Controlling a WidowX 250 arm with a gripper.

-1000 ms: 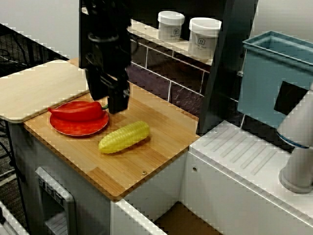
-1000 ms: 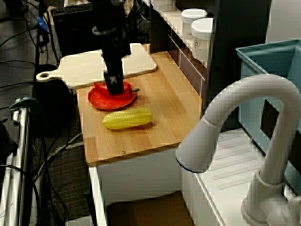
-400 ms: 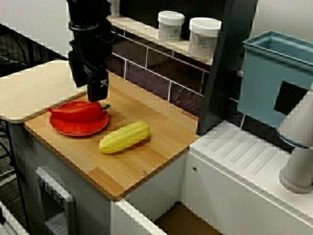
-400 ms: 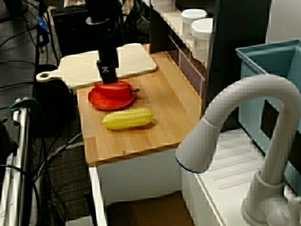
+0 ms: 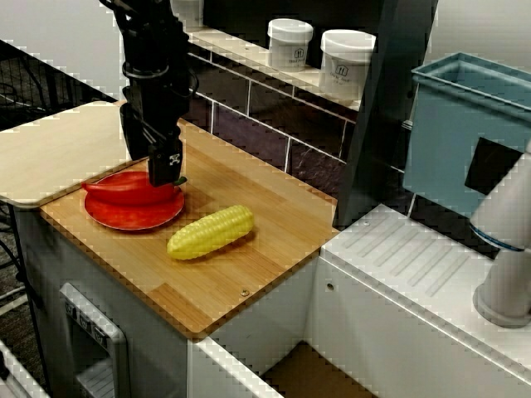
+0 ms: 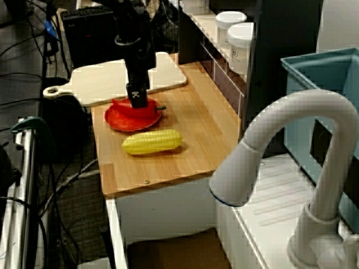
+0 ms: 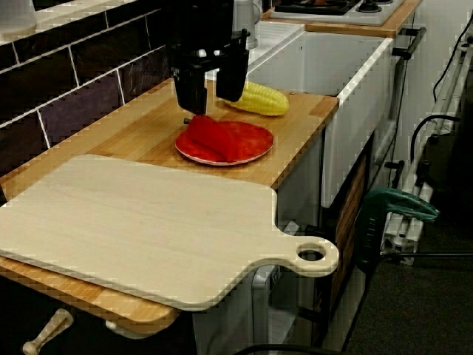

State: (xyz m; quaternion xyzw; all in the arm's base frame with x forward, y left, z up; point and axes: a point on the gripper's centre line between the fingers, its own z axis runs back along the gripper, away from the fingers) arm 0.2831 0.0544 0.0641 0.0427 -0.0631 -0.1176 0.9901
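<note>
A red pepper (image 5: 124, 189) lies on a red plate (image 5: 133, 217) at the left of the wooden counter (image 5: 249, 274). My black gripper (image 5: 159, 170) hangs straight down over the pepper's stem end. In the view from the cutting-board end, the gripper (image 7: 213, 100) is open, its two fingers (image 7: 194, 97) apart just above the pepper (image 7: 214, 137) and plate (image 7: 255, 140). I see nothing held between them. A yellow corn cob (image 5: 210, 232) lies on the wood to the right of the plate. From the sink side, the gripper (image 6: 136, 101) covers part of the pepper (image 6: 143, 109).
A pale cutting board with a handle hole (image 7: 133, 222) lies left of the plate. Three white jars (image 5: 289, 43) (image 5: 346, 62) stand on the back shelf. A blue bin (image 5: 465, 124) and a grey faucet (image 6: 291, 168) are at the right, by the white draining board (image 5: 415, 257).
The gripper moved left from beside the pepper's stem to above it, rising on the way, then came down close over the pepper. Pepper, plate and corn have not moved.
</note>
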